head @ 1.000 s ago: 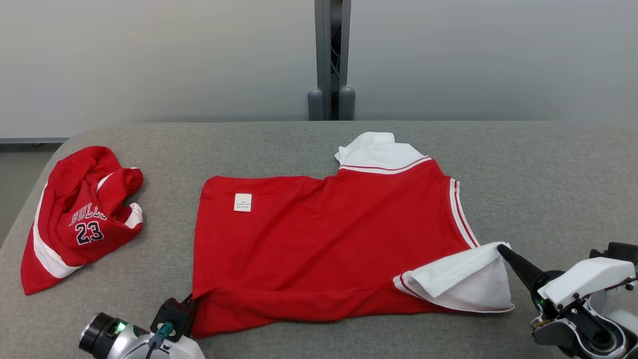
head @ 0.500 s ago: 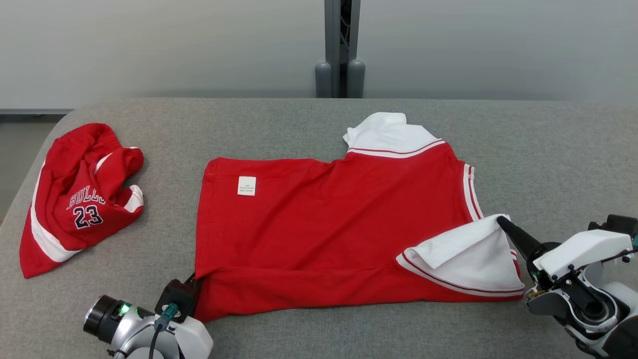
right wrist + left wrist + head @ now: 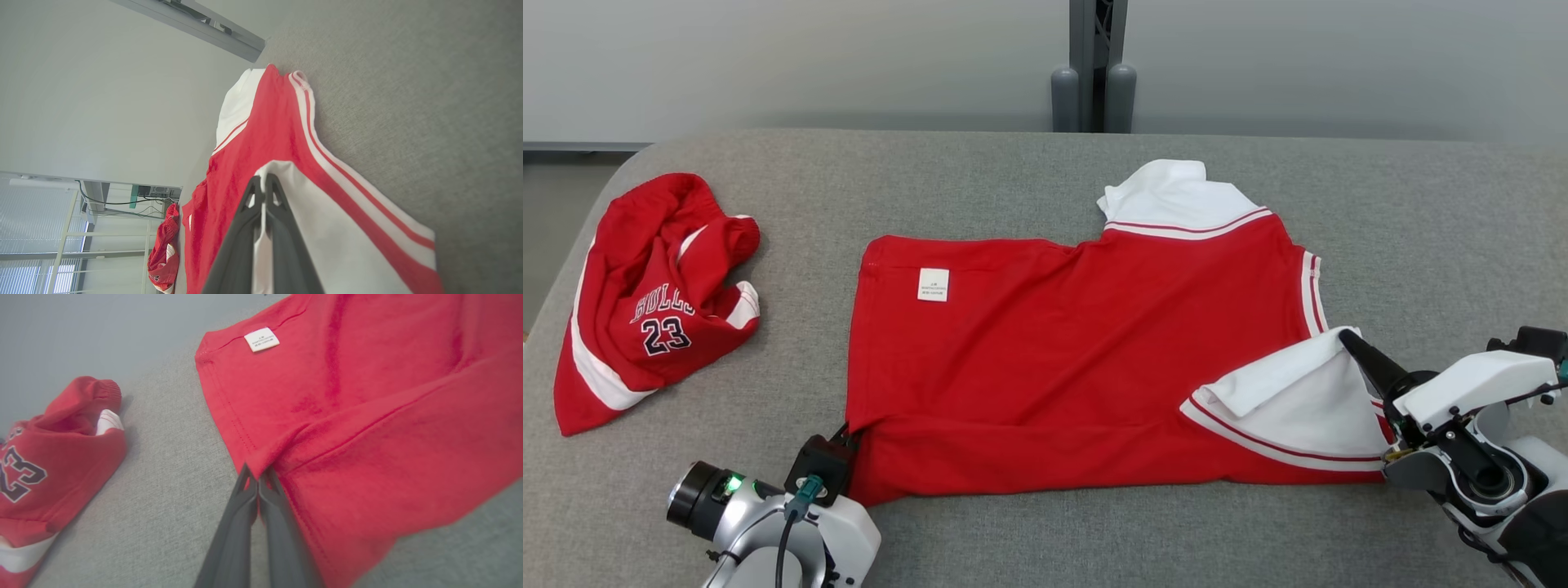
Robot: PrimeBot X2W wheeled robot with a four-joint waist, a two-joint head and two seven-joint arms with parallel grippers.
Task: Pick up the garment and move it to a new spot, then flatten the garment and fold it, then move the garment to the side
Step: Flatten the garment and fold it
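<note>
At the near edge of the tabletop (image 3: pixel 1094 539), toward its left corner, the left gripper (image 3: pixel 258 479) is pinching the shirt (image 3: pixel 1054 359) by its near-left hem corner; its fingers are pressing together on the red cloth with no gap between them, and the cloth is bunching up into a small peak at their tips. Toward the near-right corner, the right gripper (image 3: pixel 264 181) is clamping the tip of the near sleeve (image 3: pixel 1298 400); its fingers are closing fully on the white fabric and holding that tip up off the tabletop, while the rest of the sleeve is draping back down onto the shirt's red body. The shirt is lying spread across the middle of the tabletop, hem toward the left edge and shoulders toward the right, with a long crease running along its near side; a white label (image 3: pixel 933 284) is showing by the far-left hem corner. Well apart from it, by the left edge, crumpled red shorts (image 3: pixel 654 302) with a white stripe and the number 23 are lying in a heap. Farther back, the far sleeve (image 3: pixel 1168 196) is lying flat, pointing toward the far edge; beyond that edge a grey post (image 3: pixel 1094 65) is standing against a pale wall (image 3: pixel 768 65).
</note>
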